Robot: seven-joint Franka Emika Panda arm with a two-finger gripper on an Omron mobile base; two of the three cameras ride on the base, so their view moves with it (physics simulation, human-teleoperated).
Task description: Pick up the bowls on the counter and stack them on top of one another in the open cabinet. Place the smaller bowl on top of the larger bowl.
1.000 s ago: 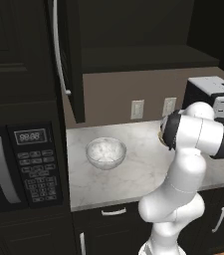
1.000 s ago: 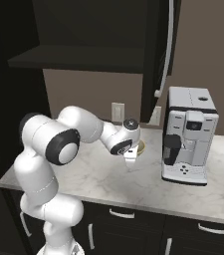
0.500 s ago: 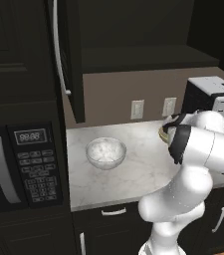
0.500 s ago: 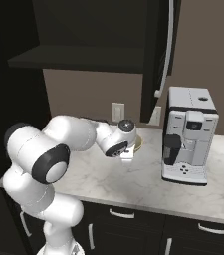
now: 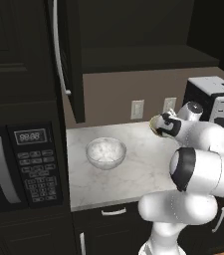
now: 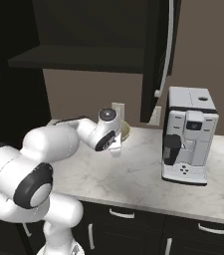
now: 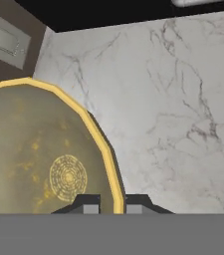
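The smaller bowl (image 7: 49, 164), yellow-tan with a bright yellow rim, is held at its rim by my gripper (image 7: 112, 205), one finger inside and one outside. It hangs slightly above the back of the counter (image 7: 183, 99), and from the base it appears as the smaller bowl (image 5: 155, 124) (image 6: 125, 130) with my gripper (image 5: 160, 128) (image 6: 119, 140) on it. The larger bowl (image 5: 105, 152), whitish-grey and speckled, stands on the counter (image 5: 133, 177) to the left, apart from the arm. Above, the cabinet (image 5: 143, 57) (image 6: 83, 57) is open with a dark bare shelf.
The cabinet door (image 5: 66, 55) (image 6: 158, 50) with its silver bar handle juts out over the counter. A coffee machine (image 5: 213, 97) (image 6: 188, 134) stands on the right, a microwave (image 5: 19, 159) at the left. Wall outlets (image 5: 137, 109) sit behind the bowls.
My arm has swung and the gripper has carried the smaller bowl a little to the left and upward. The larger bowl has stayed in place.
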